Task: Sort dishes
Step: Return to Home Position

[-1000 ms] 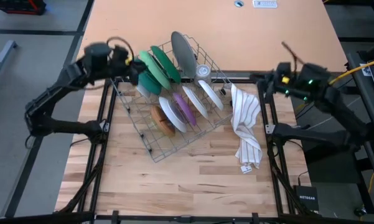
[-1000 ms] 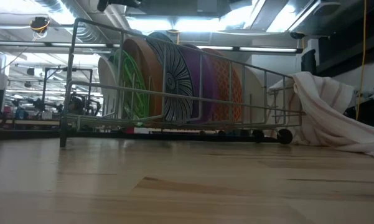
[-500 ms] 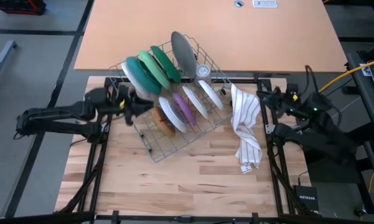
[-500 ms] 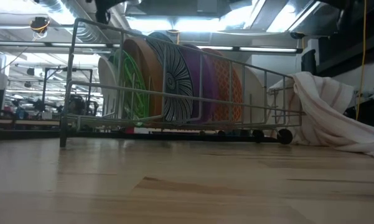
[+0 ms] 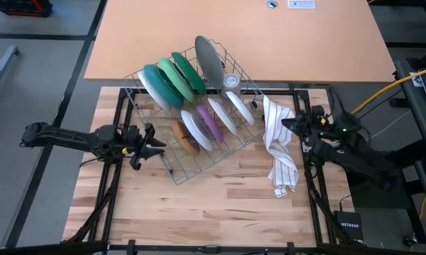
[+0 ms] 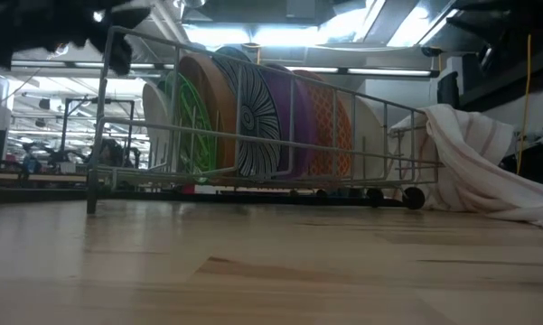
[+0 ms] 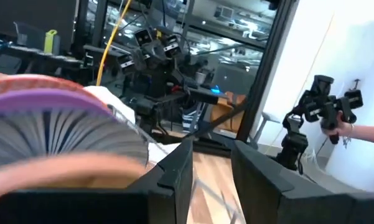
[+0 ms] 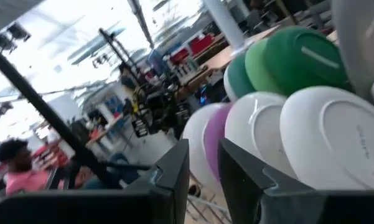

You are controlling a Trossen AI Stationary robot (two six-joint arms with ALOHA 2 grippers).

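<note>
Dishes (image 5: 197, 129) stood on edge in the grey wire rack (image 5: 176, 170) at the middle of the pale wooden bench (image 5: 213, 212). A white, a teal, a green and a grey plate filled the back row, with smaller white, purple and brown ones in the front row. A white striped cloth (image 5: 282, 149) lay crumpled just right of the rack. Beyond the bench the room showed ceiling lights, ducts and other rigs, and a person (image 8: 15, 177) in a pink top. The left pincer (image 5: 147, 145) was held well above the bench just beside the rack's left side, fingers a little spread, pinching nothing, apart from the dishes. The right pincer (image 5: 289, 126) sat by the cloth near the bench's right edge, likewise slightly spread and empty.
</note>
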